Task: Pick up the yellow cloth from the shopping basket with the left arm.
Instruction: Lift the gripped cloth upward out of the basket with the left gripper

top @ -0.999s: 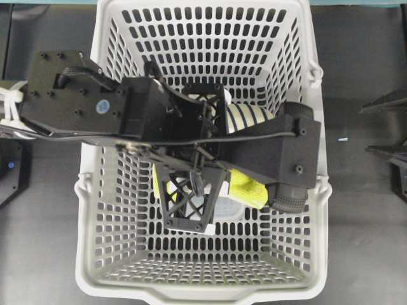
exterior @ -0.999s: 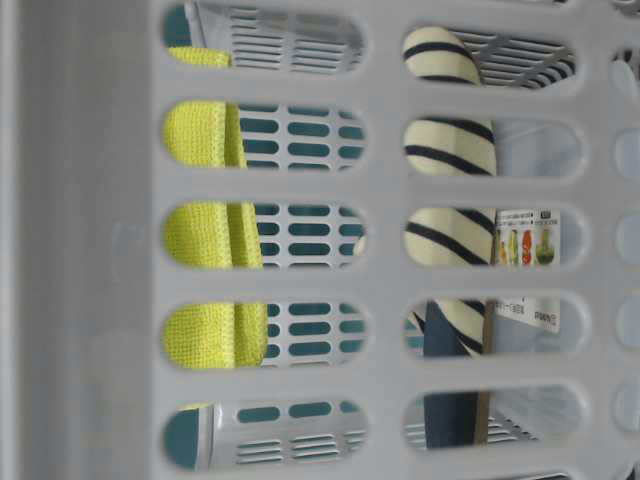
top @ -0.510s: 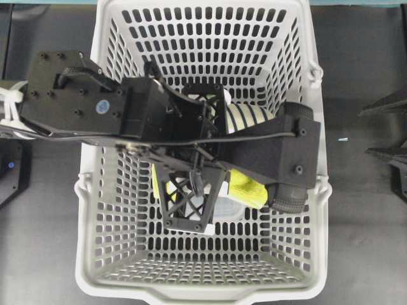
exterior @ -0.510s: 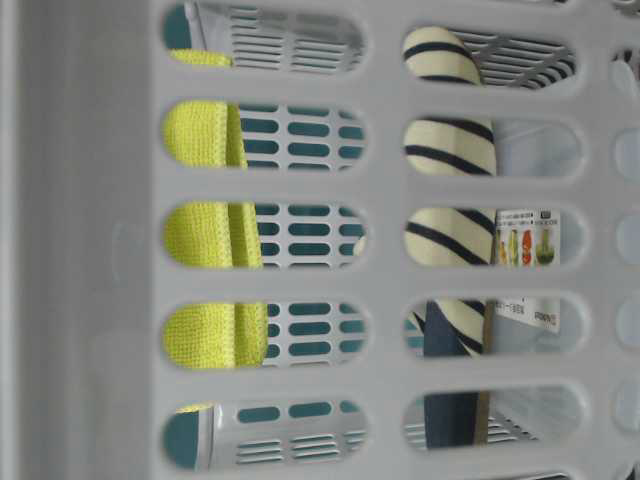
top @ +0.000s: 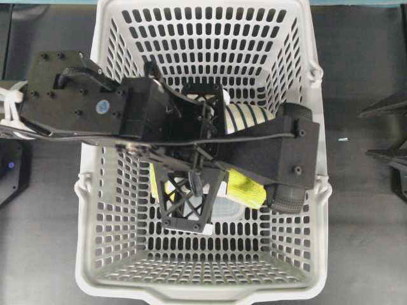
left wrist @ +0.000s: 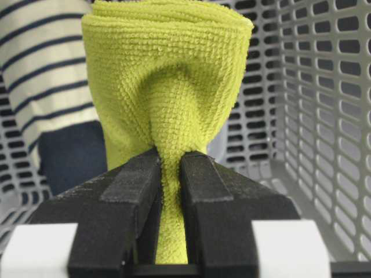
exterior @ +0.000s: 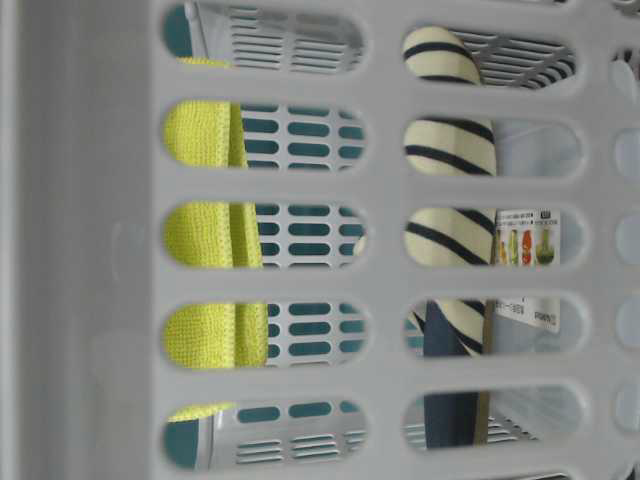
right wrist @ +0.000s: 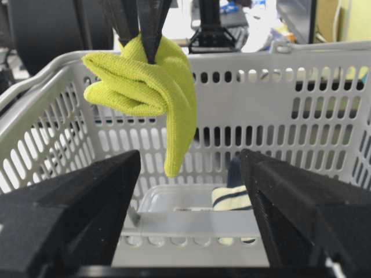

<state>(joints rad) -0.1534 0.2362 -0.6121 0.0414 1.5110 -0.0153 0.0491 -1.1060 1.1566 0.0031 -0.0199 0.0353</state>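
Note:
The yellow cloth [left wrist: 168, 75] hangs bunched from my left gripper [left wrist: 170, 159], whose jaws are shut on a pinched fold of it. It hangs above the floor of the shopping basket [right wrist: 278, 63], near rim height [right wrist: 156, 87]. From overhead, the cloth [top: 245, 187] shows in part under the left arm, over the middle of the basket [top: 203, 293]. The gripper [top: 194, 184] itself is mostly hidden there. The cloth also shows through the wall slots [exterior: 205, 230]. My right gripper [right wrist: 191, 168] is open and empty, outside the basket's right side [top: 362, 130].
A cream-and-navy striped slipper [top: 248, 117] lies in the basket beside the cloth, also seen in the right wrist view [right wrist: 232, 197]. A clear plastic container [right wrist: 174, 202] sits on the basket floor below the cloth. The basket walls stand close all round.
The left gripper and the cloth have shifted very slightly. The right arm has not moved.

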